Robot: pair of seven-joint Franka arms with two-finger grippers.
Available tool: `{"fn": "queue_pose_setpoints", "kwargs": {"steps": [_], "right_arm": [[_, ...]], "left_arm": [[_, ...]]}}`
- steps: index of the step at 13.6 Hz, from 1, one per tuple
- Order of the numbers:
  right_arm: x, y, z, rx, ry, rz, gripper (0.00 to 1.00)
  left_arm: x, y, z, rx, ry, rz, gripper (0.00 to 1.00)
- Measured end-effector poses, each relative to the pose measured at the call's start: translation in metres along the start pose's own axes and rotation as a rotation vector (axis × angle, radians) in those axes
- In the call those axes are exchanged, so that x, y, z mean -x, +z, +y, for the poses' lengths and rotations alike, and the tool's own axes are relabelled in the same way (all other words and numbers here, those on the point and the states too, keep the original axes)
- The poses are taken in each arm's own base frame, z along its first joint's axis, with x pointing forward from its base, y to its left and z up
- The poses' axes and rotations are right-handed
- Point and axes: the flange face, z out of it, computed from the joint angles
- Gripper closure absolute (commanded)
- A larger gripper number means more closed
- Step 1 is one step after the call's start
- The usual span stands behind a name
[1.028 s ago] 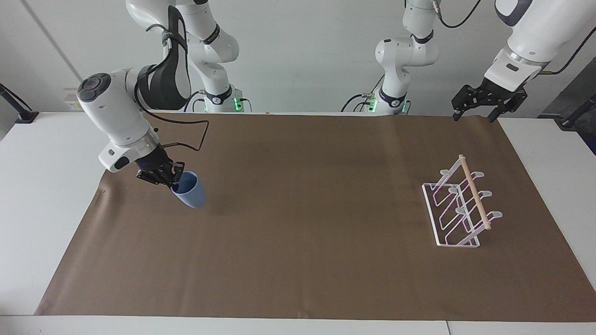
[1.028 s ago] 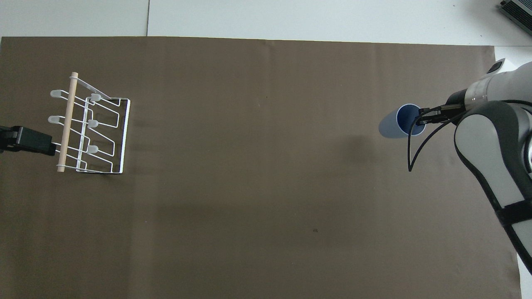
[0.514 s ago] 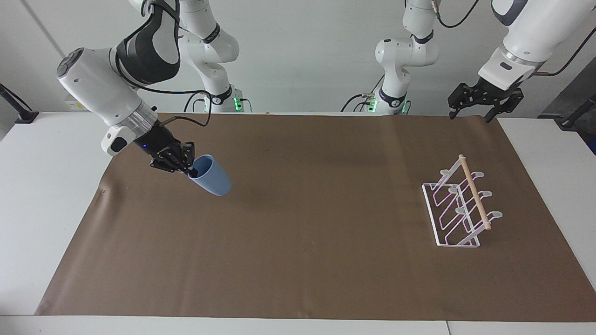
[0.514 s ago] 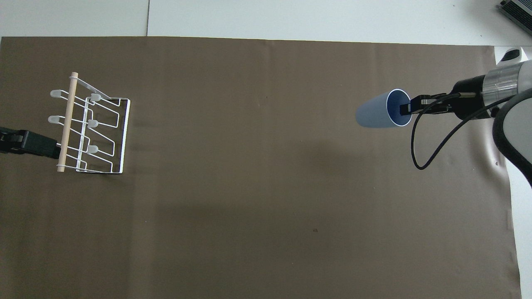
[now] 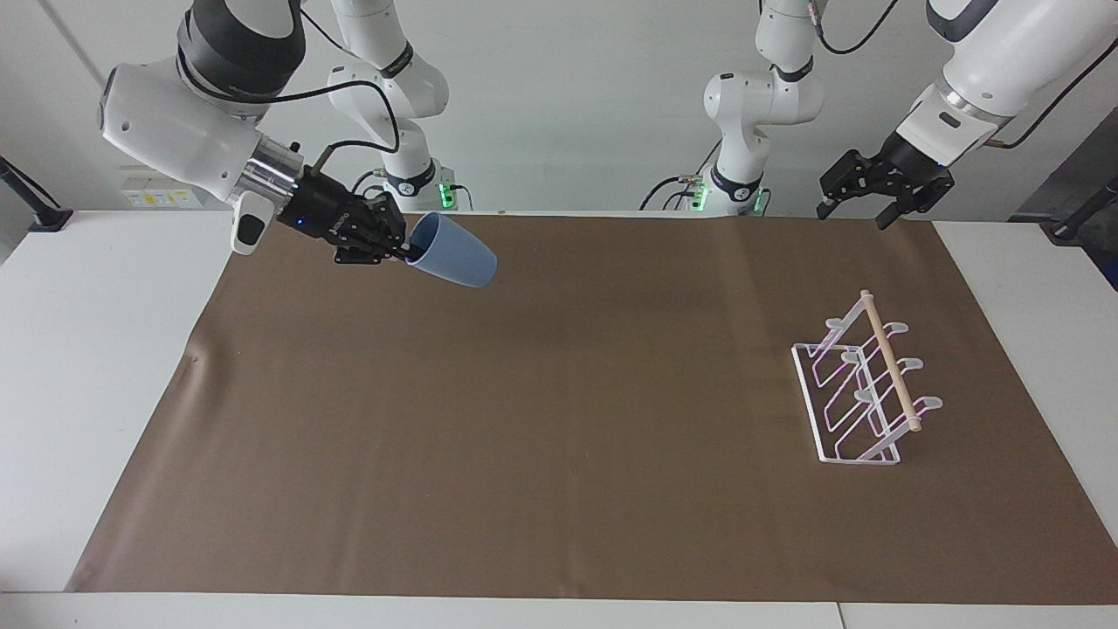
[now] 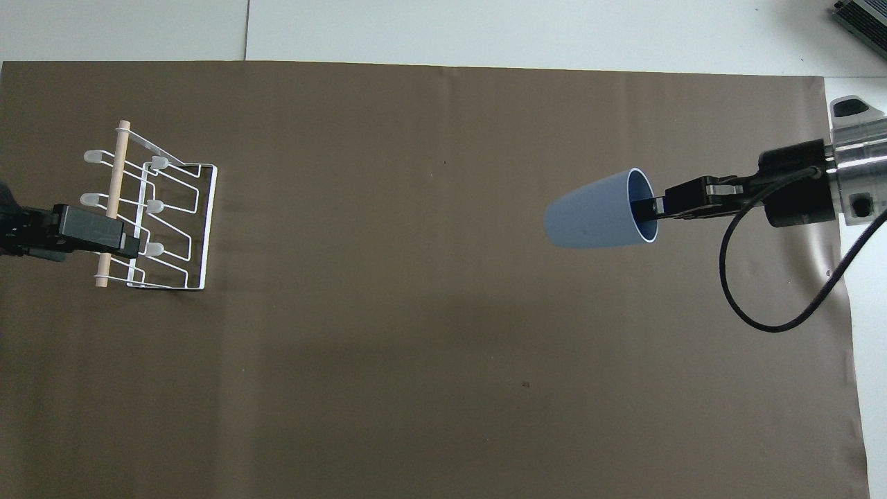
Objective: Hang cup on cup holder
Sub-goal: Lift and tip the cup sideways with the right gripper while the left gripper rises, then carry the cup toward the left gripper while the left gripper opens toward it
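While aloft, the tapered matte cup (image 5: 452, 259) (smooth plastic) lies tilted.

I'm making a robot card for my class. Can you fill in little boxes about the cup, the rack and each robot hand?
cup: light blue cup, tipped on its side, in the air over the brown mat
right gripper: right gripper shut on the cup's rim
cup holder: white wire cup holder with a wooden bar, no cup on it, at the left arm's end
left gripper: left gripper open, raised, holding nothing, moving
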Motion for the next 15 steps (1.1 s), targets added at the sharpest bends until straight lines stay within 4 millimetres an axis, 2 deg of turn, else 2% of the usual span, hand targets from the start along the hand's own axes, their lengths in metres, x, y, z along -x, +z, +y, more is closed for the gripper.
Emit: {"fn": "queue_pose_setpoints", "kwargs": {"steps": [3, 6, 8, 10, 15], "right_arm": [[0.006, 0.004, -0.006, -0.117, 0.023, 0.002, 1.00], [0.016, 0.023, 0.002, -0.244, 0.082, -0.009, 1.00], [0.019, 0.039, 0.008, -0.341, 0.130, -0.013, 1.00], [0.020, 0.061, 0.006, -0.419, 0.165, -0.020, 1.00], [0.017, 0.128, -0.022, -0.575, 0.271, 0.050, 1.00]], "left_arm": [[-0.015, 0.011, 0.022, 0.170, -0.212, -0.013, 0.00], [-0.039, 0.017, 0.052, 0.343, -0.488, -0.042, 0.00], [-0.045, 0.023, 0.073, 0.417, -0.633, -0.094, 0.00], [-0.052, 0.028, 0.091, 0.477, -0.785, -0.131, 0.00], [-0.062, 0.036, 0.131, 0.579, -1.133, -0.218, 0.00]]}}
